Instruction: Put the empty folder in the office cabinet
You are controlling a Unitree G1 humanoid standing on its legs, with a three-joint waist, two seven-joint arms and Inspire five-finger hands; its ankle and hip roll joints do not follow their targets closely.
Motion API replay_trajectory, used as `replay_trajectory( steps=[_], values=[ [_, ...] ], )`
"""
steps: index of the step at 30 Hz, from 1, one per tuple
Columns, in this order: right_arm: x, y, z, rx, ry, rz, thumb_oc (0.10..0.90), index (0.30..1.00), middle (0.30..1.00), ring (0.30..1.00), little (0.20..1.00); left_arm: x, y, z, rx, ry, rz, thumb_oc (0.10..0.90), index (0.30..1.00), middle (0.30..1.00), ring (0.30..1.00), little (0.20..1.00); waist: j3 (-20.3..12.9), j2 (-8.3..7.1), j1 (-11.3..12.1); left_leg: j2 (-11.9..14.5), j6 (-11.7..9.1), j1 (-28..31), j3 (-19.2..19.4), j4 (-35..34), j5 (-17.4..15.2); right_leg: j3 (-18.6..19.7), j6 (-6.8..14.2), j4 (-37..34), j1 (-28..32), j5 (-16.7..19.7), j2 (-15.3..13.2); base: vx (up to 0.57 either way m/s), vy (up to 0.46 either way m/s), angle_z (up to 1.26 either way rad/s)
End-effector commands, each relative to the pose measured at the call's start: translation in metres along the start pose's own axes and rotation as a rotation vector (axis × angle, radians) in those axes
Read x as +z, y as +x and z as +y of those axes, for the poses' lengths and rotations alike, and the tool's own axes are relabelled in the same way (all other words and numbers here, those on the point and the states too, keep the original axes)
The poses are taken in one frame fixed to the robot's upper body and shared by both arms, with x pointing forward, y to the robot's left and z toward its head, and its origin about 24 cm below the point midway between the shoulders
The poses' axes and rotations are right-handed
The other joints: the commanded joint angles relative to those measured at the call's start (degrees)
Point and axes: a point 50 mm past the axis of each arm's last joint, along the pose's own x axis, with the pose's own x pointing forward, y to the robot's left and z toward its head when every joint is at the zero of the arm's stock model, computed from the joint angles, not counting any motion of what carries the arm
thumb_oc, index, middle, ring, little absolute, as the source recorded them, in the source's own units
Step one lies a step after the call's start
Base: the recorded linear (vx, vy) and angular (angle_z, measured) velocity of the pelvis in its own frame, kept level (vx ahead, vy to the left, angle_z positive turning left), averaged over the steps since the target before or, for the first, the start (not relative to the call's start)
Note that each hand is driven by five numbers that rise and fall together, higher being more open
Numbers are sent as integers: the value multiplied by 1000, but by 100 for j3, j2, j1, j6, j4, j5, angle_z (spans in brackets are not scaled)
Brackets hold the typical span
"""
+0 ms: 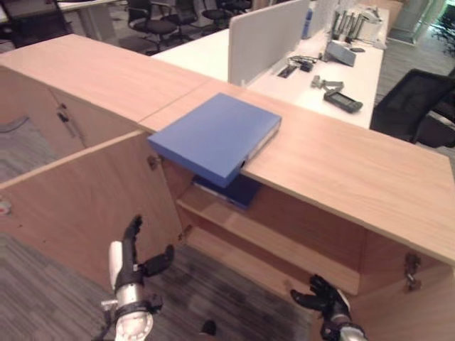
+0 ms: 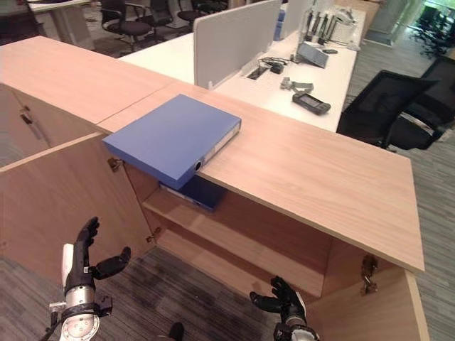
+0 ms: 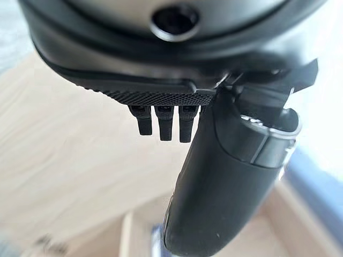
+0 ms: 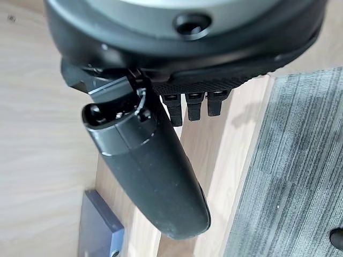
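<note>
The blue folder lies flat on the wooden cabinet's top, its long axis running diagonally away from the front edge, the near corner jutting out over the open compartment and the spine with its ring hole facing right. Just under that overhang, a second dark blue folder rests on the upper shelf inside. The cabinet's door swings open on the left. Below the folder, the left hand hangs before that door, fingers straight and spread, holding nothing. The right hand hovers low by the cabinet's bottom edge, fingers loosely relaxed, empty too. Beyond the cabinet stands a white desk with a grey divider panel.
</note>
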Motion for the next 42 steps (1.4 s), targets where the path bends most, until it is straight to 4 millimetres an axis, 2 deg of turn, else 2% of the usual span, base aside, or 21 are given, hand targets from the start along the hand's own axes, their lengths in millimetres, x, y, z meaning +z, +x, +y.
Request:
replay_trajectory(
  steps=[1, 5, 6, 9, 16, 28, 33, 34, 42],
  values=[
    [65, 11, 4, 31, -14, -278, 800, 900, 900, 900, 900, 81, 38, 22, 134, 41, -476, 800, 900, 900, 900, 900, 103, 60, 104, 480, -472, 322, -52, -15, -314, 61, 303, 144, 120, -559, -315, -7, -64, 13],
    [70, 12, 4, 46, -24, -298, 800, 900, 900, 900, 900, 107, 45, 31, 151, 228, -667, 800, 900, 900, 900, 900, 125, 144, 88, 503, -521, 284, -109, -15, -280, -10, 301, 154, 125, -597, -283, -12, -31, 12],
    [70, 12, 5, 46, -23, -298, 800, 900, 900, 900, 900, 107, 45, 31, 152, 230, -668, 800, 900, 900, 900, 900, 128, 140, 88, 505, -523, 283, -111, -15, -280, -12, 300, 155, 126, -598, -280, 0, -16, 11],
    [76, 11, 5, 72, -49, -323, 800, 900, 900, 900, 900, 134, 51, 38, 167, 378, -854, 800, 900, 900, 900, 900, 122, 238, -11, 521, -551, 286, -92, -15, -285, -7, 305, 136, 127, -609, -249, 0, -4, 2],
    [82, 11, 5, 107, -84, -348, 800, 900, 900, 900, 900, 158, 59, 36, 135, 556, -1022, 800, 900, 900, 900, 900, 121, 448, -287, 553, -559, 345, 43, -15, -303, 117, 321, 145, 64, -586, -243, -2, 18, -6],
    [82, 10, 4, 112, -79, -355, 800, 900, 900, 900, 900, 180, 69, 35, 93, 727, -1148, 800, 900, 900, 900, 900, 84, 590, -619, 602, -555, 452, 287, -15, -300, 304, 365, 156, -11, -490, -276, 5, 17, -11],
    [81, 10, 4, 114, -73, -349, 800, 900, 900, 900, 900, 178, 77, 30, 65, 768, -1133, 800, 900, 900, 900, 900, 56, 627, -739, 609, -551, 532, 394, -15, -401, 393, 380, 128, 6, -531, -282, 22, 18, -16],
    [80, 10, 4, 113, -75, -346, 800, 900, 900, 900, 900, 177, 78, 30, 59, 770, -1129, 800, 900, 900, 900, 900, 74, 639, -758, 603, -539, 515, 401, -15, -341, 393, 378, 149, -33, -473, -288, 23, 15, -8],
    [78, 10, -2, 84, -52, -339, 800, 900, 900, 900, 900, 163, 88, 30, 50, 766, -1028, 800, 900, 900, 900, 900, 46, 643, -869, 609, -514, 620, 544, -15, -405, 489, 385, 149, -12, -460, -321, 20, 16, -9]
  ],
)
